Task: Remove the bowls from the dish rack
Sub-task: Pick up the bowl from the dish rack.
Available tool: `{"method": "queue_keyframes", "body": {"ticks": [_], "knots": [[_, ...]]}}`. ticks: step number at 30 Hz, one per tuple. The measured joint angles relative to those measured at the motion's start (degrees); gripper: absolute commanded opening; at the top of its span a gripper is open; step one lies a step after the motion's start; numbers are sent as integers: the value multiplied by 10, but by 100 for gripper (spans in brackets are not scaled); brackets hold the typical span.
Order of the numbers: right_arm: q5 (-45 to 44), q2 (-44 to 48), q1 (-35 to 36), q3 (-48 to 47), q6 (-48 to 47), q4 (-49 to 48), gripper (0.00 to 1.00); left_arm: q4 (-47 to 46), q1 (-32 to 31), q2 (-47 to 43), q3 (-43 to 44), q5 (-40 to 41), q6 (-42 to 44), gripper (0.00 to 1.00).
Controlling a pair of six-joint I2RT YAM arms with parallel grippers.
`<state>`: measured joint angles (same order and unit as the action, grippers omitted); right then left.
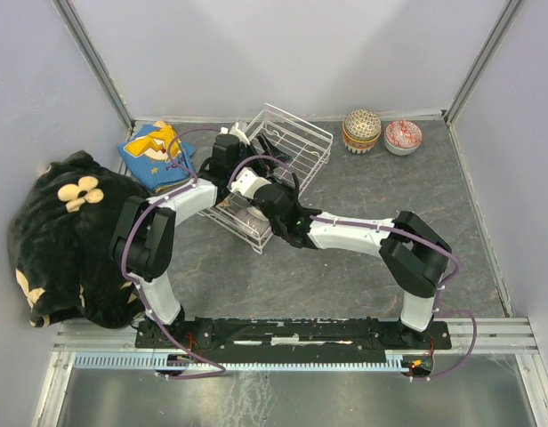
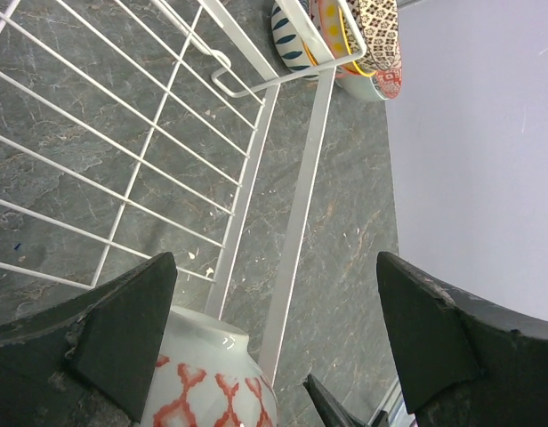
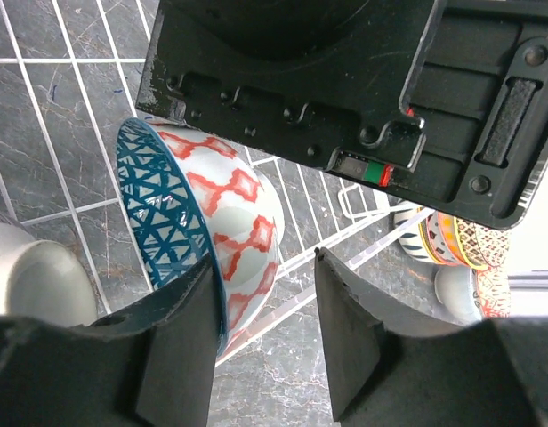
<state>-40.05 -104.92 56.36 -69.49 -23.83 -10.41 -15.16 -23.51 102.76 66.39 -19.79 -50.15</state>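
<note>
Grey tabletop (image 1: 390, 196): right end effector (image 3: 263, 267), partly open, straddles rim of red-latticed bowl (image 3: 243, 200).

right gripper (image 3: 261, 267) jaws part open, straddling wall of tipped bowl (image 3: 229, 213), blue lattice inside, red lattice outside | one finger at inner rim, other just clear of outside | dish rack (image 3: 69, 60) wires underneath | pale bowl (image 3: 34, 280) beside hand | stacked bowls (image 3: 456, 240) beyond fingertips, past rack edge | black arm housing (image 3: 345, 80) over fingertips
</note>
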Motion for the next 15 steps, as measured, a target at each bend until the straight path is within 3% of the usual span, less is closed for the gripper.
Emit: {"method": "queue_keyframes", "body": {"ticks": [11, 15], "knots": [[-14, -15, 1, 0, -5, -28, 42, -4, 6, 8, 2, -3, -7, 99], [-16, -19, 1, 0, -5, -36, 34, -5, 7, 10, 2, -4, -8, 99]]}}
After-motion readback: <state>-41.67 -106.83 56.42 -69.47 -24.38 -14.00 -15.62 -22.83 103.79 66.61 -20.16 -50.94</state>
